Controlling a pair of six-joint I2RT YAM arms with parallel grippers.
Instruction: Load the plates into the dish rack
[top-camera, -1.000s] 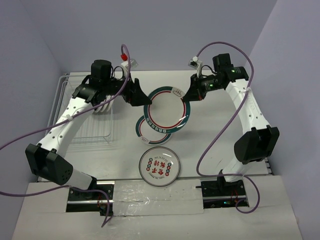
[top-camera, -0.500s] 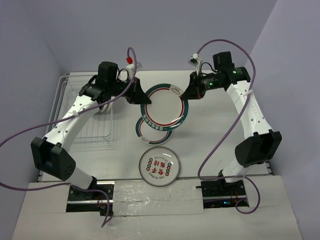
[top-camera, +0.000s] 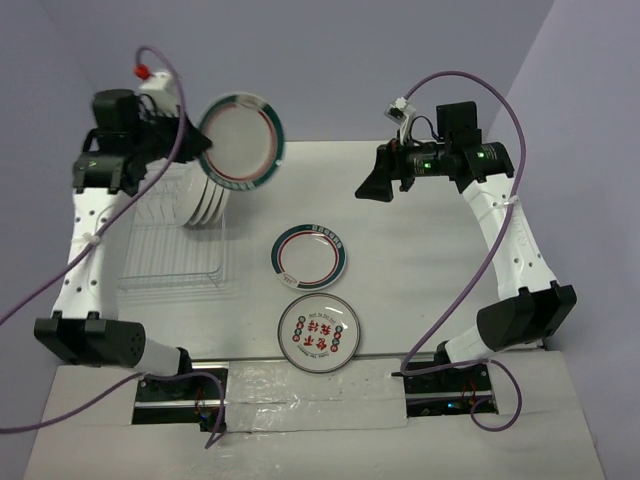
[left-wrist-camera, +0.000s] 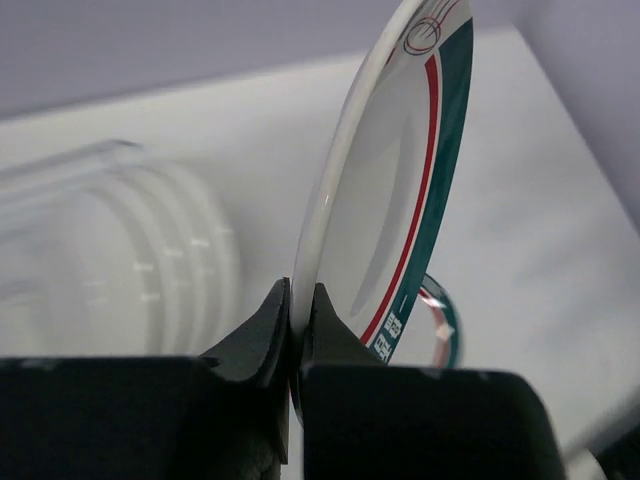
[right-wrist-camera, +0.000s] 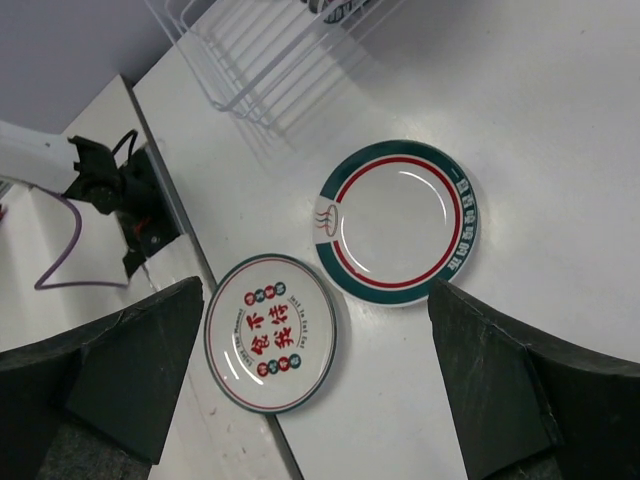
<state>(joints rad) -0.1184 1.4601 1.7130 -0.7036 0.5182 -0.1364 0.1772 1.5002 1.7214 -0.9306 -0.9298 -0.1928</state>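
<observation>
Step in hand: loading one plate into the dish rack; carry phase, not yet slotted.

Worktop: white, carries the rest.

Dish rack: wire, on the left side of the worktop. Racked plates stand on edge at its far-right part; near slots look free, exact count can't be told.

Held plate: green/red rim, in the air above the rack's far-right corner, just over the racked plates, not touching them. Steeply tilted, face toward the top cam. In the left wrist view it stands near edge-on.

Green-rim plate: flat on the worktop, right of the rack, apart from it. Red-character plate: flat, right of the rack's near corner, just beside the green-rim one, no overlap seen.

Left tool: clamped on the held plate's rim, both fingers pinching the edge w/ no gap visible.

Right tool: jaws wide apart, holding nothing, well right of the rack, above the two flat plates per its wrist cam.

Nxt move, my read: bring the held plate upright, line its edge up w/ a free gap btwn tines beside the racked plates, lower straight in, then release. Needs clearance from the racked plates, since contact could knock them. After that, 2 plates remain on the worktop.
</observation>
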